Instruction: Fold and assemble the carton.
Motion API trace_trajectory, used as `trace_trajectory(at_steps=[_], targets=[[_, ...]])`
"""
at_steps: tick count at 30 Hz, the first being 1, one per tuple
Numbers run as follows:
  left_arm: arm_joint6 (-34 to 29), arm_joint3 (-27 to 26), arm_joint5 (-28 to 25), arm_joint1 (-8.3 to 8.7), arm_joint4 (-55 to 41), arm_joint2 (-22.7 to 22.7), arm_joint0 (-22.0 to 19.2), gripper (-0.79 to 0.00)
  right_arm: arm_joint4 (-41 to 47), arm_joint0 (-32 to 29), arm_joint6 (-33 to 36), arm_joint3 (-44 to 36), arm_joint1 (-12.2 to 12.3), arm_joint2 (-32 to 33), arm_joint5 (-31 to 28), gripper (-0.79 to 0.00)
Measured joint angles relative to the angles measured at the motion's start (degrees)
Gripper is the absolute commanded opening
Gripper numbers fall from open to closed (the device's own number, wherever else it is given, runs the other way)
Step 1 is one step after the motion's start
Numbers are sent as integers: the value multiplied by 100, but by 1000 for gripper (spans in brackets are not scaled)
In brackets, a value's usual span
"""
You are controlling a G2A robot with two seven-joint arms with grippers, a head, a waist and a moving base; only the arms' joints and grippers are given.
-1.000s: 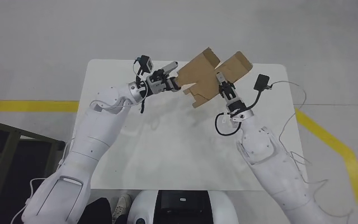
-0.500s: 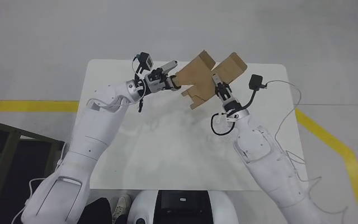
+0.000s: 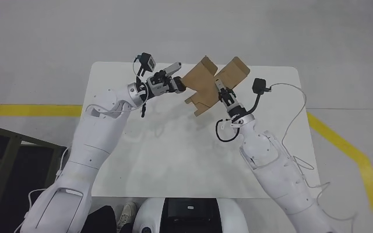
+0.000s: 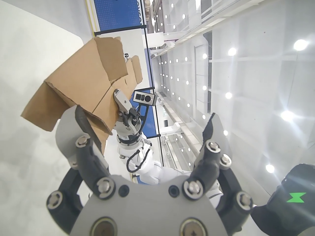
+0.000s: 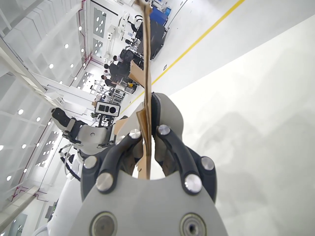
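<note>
The brown carton [image 3: 213,81] is up in the air over the far side of the white table [image 3: 175,157], in the upper middle of the top view. It is only partly opened, with its flaps splayed out at angles. The right arm [image 3: 262,151] comes up from the lower right of that view. Its jaws are clenched on the carton's near edge, and its own wrist camera shows the cardboard sheet [image 5: 147,62] edge-on, pinched tight between the two pads. The left arm [image 3: 111,116] comes in from the left, level with the carton, and its jaws are spread wide apart and hold nothing. In the left wrist view one finger [image 4: 82,121] sits right at a lower flap of the carton [image 4: 81,84]. It looks to be touching the cardboard, though from here I can't be sure. The other finger [image 4: 211,131] stands well clear against the ceiling lights.
</note>
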Motion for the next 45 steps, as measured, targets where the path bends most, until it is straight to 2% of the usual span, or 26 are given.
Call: trace_trajectory(at_steps=[15, 16, 17, 18, 19, 21, 22, 26, 32, 39, 40, 45], targets=[[-71, 197, 51, -34, 259, 124, -106, -9, -150, -69, 72, -60, -106, 108, -12, -785], [-82, 204, 49, -36, 274, 133, -111, -95, -165, -73, 76, -66, -112, 113, -12, -785], [-104, 214, 48, -39, 296, 146, -120, -215, -183, -79, 84, -71, -119, 121, -15, -785], [-119, 223, 48, -40, 311, 153, -127, -283, -195, -84, 90, -72, -125, 129, -17, -785], [-130, 233, 48, -42, 322, 160, -133, -280, -207, -88, 96, -73, -130, 137, -17, -785], [-143, 272, 66, -46, 345, 173, -148, -379, -230, -102, 113, -81, -141, 156, -16, -785], [-147, 290, 78, -48, 350, 177, -155, -394, -241, -108, 122, -86, -146, 166, -21, -785], [-184, 361, 128, -55, 386, 200, -189, -366, -275, -145, 155, -116, -166, 212, -41, -785], [-217, 487, 268, -62, 485, 239, -250, -428, -370, -171, 204, -135, -197, 250, -51, -785], [-288, 560, 373, -69, 576, 276, -317, -406, -502, -191, 244, -141, -230, 300, -22, -785], [-288, 564, 378, -68, 597, 276, -320, -422, -533, -194, 245, -144, -234, 306, -14, -785], [-305, 553, 455, -46, 739, 250, -325, -650, -705, -210, 198, -179, -258, 334, 15, -785]])
